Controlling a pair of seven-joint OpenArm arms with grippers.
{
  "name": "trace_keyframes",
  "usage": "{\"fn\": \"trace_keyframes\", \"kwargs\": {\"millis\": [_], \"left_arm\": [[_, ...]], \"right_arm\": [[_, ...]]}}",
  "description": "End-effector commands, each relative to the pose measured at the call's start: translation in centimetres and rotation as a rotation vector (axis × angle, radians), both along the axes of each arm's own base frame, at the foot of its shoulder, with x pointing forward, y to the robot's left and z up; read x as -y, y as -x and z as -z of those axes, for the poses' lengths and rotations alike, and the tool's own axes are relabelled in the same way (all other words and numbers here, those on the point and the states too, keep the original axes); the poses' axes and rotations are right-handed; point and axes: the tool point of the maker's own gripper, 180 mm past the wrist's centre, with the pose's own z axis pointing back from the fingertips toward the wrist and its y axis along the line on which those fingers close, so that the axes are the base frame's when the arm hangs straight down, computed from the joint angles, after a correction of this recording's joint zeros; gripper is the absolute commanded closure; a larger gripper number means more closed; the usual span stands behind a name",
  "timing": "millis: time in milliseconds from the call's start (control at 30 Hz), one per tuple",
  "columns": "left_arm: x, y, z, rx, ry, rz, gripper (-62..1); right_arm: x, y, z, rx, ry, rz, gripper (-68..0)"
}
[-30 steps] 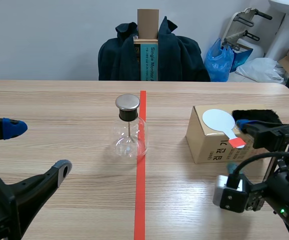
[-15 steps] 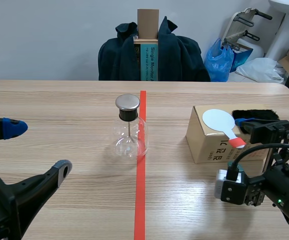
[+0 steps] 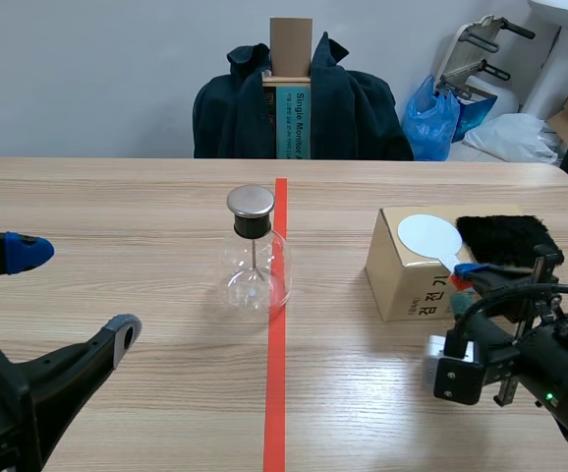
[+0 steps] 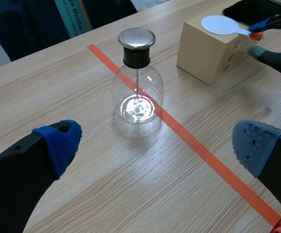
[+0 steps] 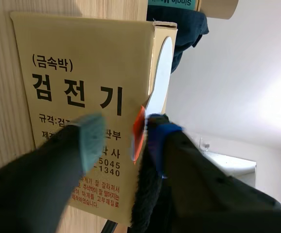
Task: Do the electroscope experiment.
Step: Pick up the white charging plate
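The electroscope, a glass flask (image 3: 253, 258) with a metal cap and rod, stands on the red tape line mid-table; my left wrist view shows the flask (image 4: 137, 85) ahead of my open left gripper (image 4: 157, 145), which hovers low at the table's left (image 3: 73, 293). A white paddle (image 3: 428, 236) with a red handle lies on a cardboard box (image 3: 402, 287). My right gripper (image 3: 464, 276) is at the middle of the box's near side, jaws around the red handle (image 5: 139, 130). The blue pad (image 5: 160, 138) touches it; the grey-green pad (image 5: 89, 138) stands a gap away.
A black fur cloth (image 3: 505, 239) lies on the box behind the paddle, close to my right fingers. A chair draped in dark jackets stands beyond the table's far edge. Bags and boxes sit on the floor at the back right.
My right gripper has barely moved by the paddle's red handle, but its fingers have narrowed around it. The left arm and the flask have not moved.
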Motion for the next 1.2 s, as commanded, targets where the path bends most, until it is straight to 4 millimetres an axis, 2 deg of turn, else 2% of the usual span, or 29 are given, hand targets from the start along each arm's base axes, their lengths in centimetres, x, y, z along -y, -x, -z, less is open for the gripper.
{"fn": "trace_keyframes", "kwargs": {"millis": [0, 67, 433, 600, 733, 900, 1000, 1067, 1167], "left_arm": [[0.3, -0.2, -0.8, 0.025, 0.027, 0.002, -62.3], [0.3, -0.2, -0.8, 0.025, 0.027, 0.002, -62.3], [0.3, -0.2, -0.8, 0.025, 0.027, 0.002, -62.3], [0.3, -0.2, -0.8, 0.025, 0.027, 0.002, -62.3], [0.3, -0.2, -0.8, 0.025, 0.027, 0.002, -62.3], [0.3, -0.2, -0.8, 0.025, 0.027, 0.002, -62.3], [0.3, -0.2, -0.8, 0.025, 0.027, 0.002, -62.3], [0.3, -0.2, -0.8, 0.025, 0.027, 0.002, -62.3], [0.3, -0.2, -0.8, 0.025, 0.027, 0.002, -62.3]], "right_arm": [[0.4, -0.8, -1.2, 0.041, 0.010, -0.003, -9.1], [0.4, -0.8, -1.2, 0.041, 0.010, -0.003, -0.2], [0.4, -0.7, -1.2, 0.041, 0.010, -0.003, -0.7], [0.3, 0.0, -1.4, 0.065, 0.015, -0.040, -0.7], [0.5, 1.1, -2.8, 0.155, 0.007, -0.058, -0.7], [1.1, 2.9, -5.9, 0.296, -0.004, -0.072, -0.7], [1.6, 3.7, -7.1, 0.323, 0.013, -0.083, -0.7], [2.4, 3.8, -8.5, 0.353, 0.029, -0.075, -0.7], [3.8, 3.1, -11.8, 0.439, 0.043, -0.038, -0.7]]}}
